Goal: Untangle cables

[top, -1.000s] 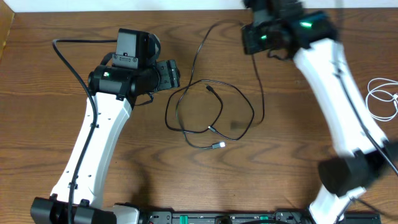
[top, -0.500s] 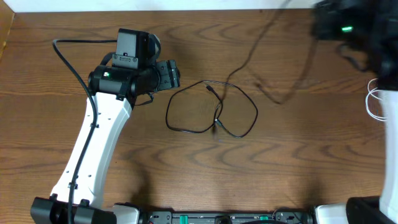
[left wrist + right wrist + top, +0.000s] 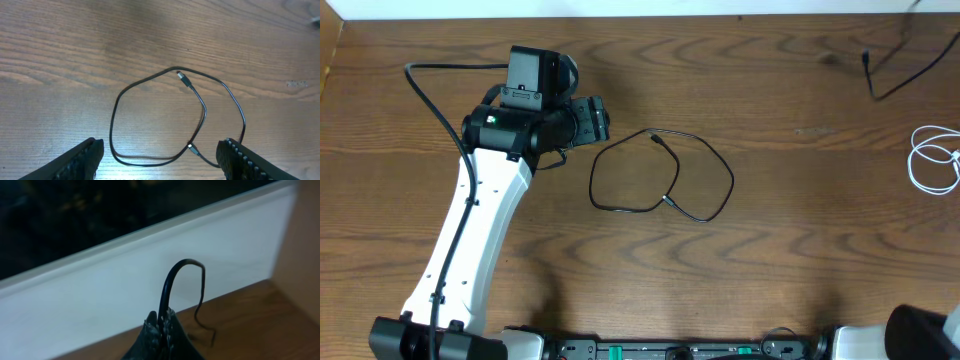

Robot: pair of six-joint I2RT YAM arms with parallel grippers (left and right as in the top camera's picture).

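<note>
A thin black cable (image 3: pixel 665 185) lies in a loose loop on the wooden table, both small plug ends inside the loop; it also shows in the left wrist view (image 3: pixel 165 120). My left gripper (image 3: pixel 595 120) is open and empty just left of the loop, its fingers (image 3: pixel 160 160) well above the table. A second black cable (image 3: pixel 890 75) hangs at the top right. My right gripper (image 3: pixel 161 325) is shut on this cable (image 3: pixel 172 282) and is out of the overhead view. A coiled white cable (image 3: pixel 932 158) lies at the right edge.
The left arm (image 3: pixel 480 210) stretches from the front edge toward the table's middle, with its thicker black wire (image 3: pixel 430 95) beside it. A white wall (image 3: pixel 125 275) runs along the table's far edge.
My right gripper pulled the second black cable away from the loop, up and to the right, and left the overhead view. The loop shifted slightly. The left arm stayed still.
</note>
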